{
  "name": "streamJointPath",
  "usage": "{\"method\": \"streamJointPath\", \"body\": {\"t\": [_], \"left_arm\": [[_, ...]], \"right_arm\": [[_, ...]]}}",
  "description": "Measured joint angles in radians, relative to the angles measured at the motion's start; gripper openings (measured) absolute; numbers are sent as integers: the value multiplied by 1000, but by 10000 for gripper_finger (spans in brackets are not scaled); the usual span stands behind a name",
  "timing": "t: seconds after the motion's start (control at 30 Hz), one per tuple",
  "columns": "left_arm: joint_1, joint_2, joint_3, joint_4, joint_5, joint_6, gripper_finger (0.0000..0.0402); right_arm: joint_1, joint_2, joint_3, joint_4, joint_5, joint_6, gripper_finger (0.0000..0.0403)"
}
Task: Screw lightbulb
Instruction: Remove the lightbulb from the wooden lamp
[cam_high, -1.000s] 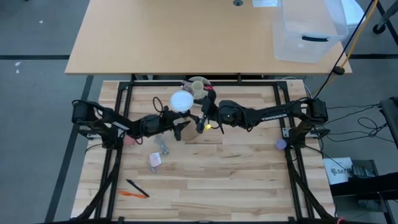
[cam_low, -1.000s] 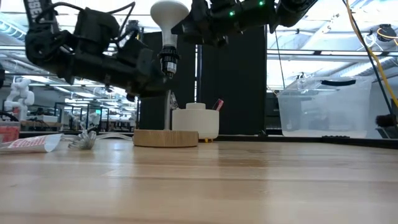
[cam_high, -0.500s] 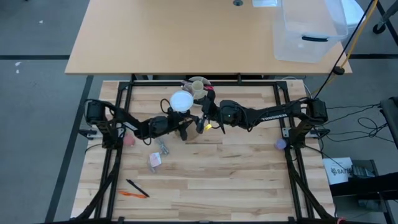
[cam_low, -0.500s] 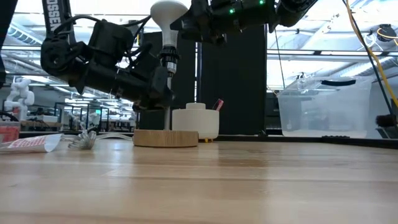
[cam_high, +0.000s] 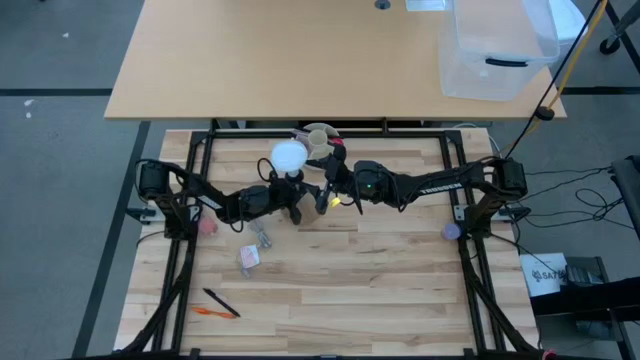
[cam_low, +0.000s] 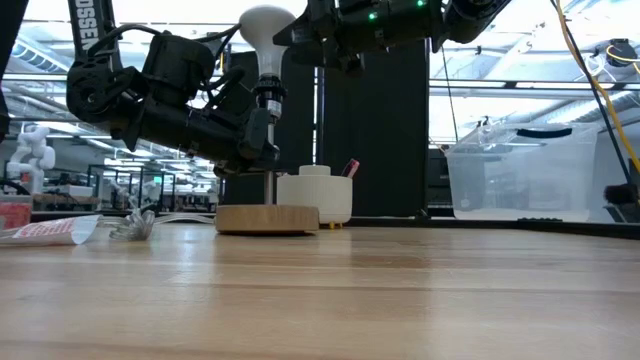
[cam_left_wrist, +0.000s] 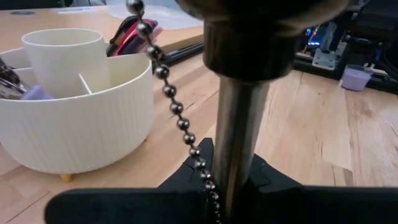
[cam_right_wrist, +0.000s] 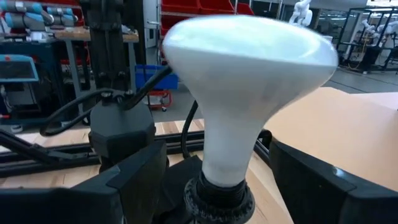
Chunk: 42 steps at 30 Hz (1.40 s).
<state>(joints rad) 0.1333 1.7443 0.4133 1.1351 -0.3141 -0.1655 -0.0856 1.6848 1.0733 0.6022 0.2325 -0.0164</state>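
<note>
The white lightbulb (cam_high: 288, 155) stands upright with its neck in the black socket (cam_right_wrist: 217, 196) of a lamp. The lamp has a thin metal stem (cam_left_wrist: 239, 130), a bead chain (cam_left_wrist: 177, 106) and a round wooden base (cam_low: 266, 219) that rests on the table. My left gripper (cam_low: 255, 150) is shut on the stem below the socket. My right gripper (cam_right_wrist: 217, 155) is open high up at the bulb. Its fingers (cam_right_wrist: 127, 180) stand on either side of the bulb's neck with gaps showing. My left gripper pinches the lamp's metal stem (cam_left_wrist: 233, 180) between its two fingers, partway between socket and base. The fingers come in roughly level from the table's left and lie across the upright stem. The lamp stands on its wooden base on the table.
A cream divided cup with pens (cam_high: 318, 140) stands just behind the lamp. A small packet (cam_high: 248, 258), a metal piece (cam_high: 262, 235) and pens (cam_high: 220, 305) lie toward the near left. A clear bin (cam_high: 495, 50) sits on the far table. The near right of the wooden top is bare.
My left gripper has come down from beside the socket to the stem and shut on it. The bulb's top has shifted a little toward the far left. My right gripper has kept still.
</note>
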Motion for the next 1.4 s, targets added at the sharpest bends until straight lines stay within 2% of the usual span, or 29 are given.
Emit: {"method": "streamJointPath", "body": {"t": [0.17,0.3,0.43,0.67,0.9,1.0,1.23,1.4], "left_arm": [[0,0,0,1,0,-2,26],[0,0,0,2,1,-4,25],[0,0,0,2,1,-6,25],[-1,0,0,2,1,-6,25],[-1,0,0,4,1,-9,25],[-1,0,0,4,2,-8,25],[-8,0,-1,6,18,10,25],[-11,0,-1,5,45,34,24]], "right_arm": [[3,30,1,29,25,27,276],[3,90,1,109,65,38,276],[2,111,5,214,60,26,276],[-12,136,90,129,48,-5,276],[-38,162,135,103,-9,-20,275],[-47,162,135,107,-52,-13,260],[-46,162,135,104,-78,-10,191],[-45,155,135,72,-92,-18,179]]}}
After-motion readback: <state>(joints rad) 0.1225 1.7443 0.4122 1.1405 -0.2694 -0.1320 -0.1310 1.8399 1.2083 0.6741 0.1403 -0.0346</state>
